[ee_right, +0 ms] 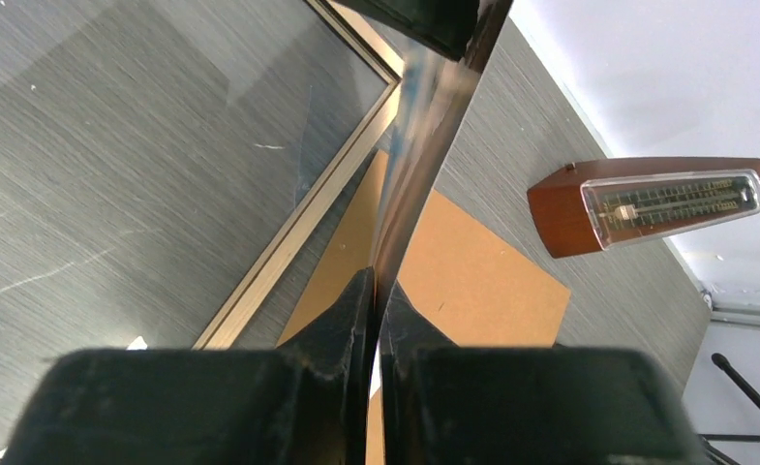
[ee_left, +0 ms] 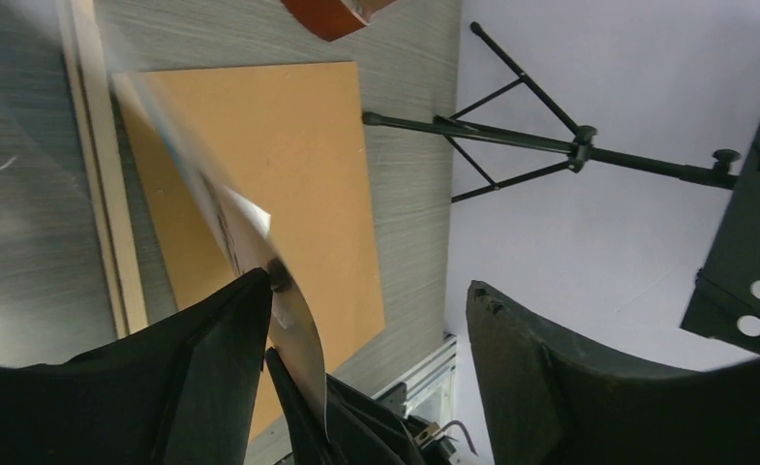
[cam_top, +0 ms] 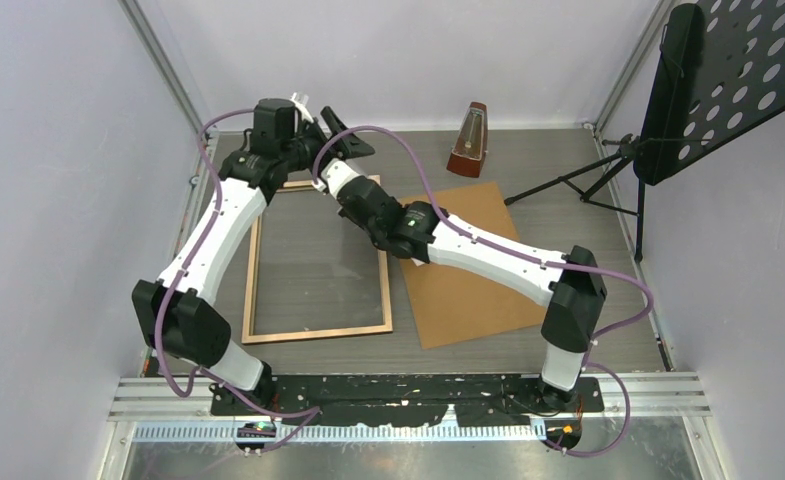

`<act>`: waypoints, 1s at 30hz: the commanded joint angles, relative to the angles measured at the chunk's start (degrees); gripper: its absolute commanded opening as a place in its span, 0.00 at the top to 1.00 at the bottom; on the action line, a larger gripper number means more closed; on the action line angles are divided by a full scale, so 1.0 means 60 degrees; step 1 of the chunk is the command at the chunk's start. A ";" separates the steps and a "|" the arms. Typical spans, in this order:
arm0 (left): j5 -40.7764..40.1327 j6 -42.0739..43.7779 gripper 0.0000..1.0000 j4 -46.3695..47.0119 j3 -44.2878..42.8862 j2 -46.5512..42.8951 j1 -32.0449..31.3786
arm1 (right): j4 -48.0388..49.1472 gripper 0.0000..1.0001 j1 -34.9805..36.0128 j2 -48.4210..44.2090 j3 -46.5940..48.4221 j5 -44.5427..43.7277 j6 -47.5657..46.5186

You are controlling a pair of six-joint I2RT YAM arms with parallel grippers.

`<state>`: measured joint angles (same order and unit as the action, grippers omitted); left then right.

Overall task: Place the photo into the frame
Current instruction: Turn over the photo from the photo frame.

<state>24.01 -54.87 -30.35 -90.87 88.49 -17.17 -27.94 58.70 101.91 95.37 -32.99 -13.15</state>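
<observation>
The right claw (ee_right: pixel 376 291) is clamped shut on the thin glossy rectangular photo print (ee_right: pixel 424 165), held on edge in the air over the far rail of the light wood-coloured rectangular picture frame (cam_top: pixel 317 330), which lies flat left of centre on the grey surface (cam_top: pixel 548 150). The left claw (ee_left: pixel 366 291) has its jaws apart, one finger (ee_left: pixel 211 368) against the print. A plain brown hardboard sheet (cam_top: pixel 468 290) lies just right of the frame, and a reddish-brown wooden metronome (cam_top: pixel 469 142) stands at the far edge.

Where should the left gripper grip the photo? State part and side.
Pinch the photo at its free edge, away from the right gripper. It is a thin sheet held on edge, so the left gripper should come in edge-first, one finger per face.
</observation>
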 commanded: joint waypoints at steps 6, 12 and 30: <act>0.0147 0.0050 0.48 0.1029 0.1176 -0.0402 0.0134 | 0.0435 0.89 0.0119 0.0073 0.0613 -0.0597 -0.0056; 0.0339 -0.0146 0.60 0.1374 0.1376 -0.0367 0.0136 | 0.0427 0.89 0.0131 0.0035 0.0612 -0.0631 -0.0104; 0.0824 -0.0453 1.00 0.2015 0.1849 -0.0352 0.0229 | 0.0265 0.60 0.0130 -0.0069 0.0713 -0.0403 0.0116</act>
<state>26.79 -57.10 -22.55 -80.88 88.42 -16.43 -27.46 59.18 103.57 96.57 -35.44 -13.41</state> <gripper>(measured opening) 0.002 0.352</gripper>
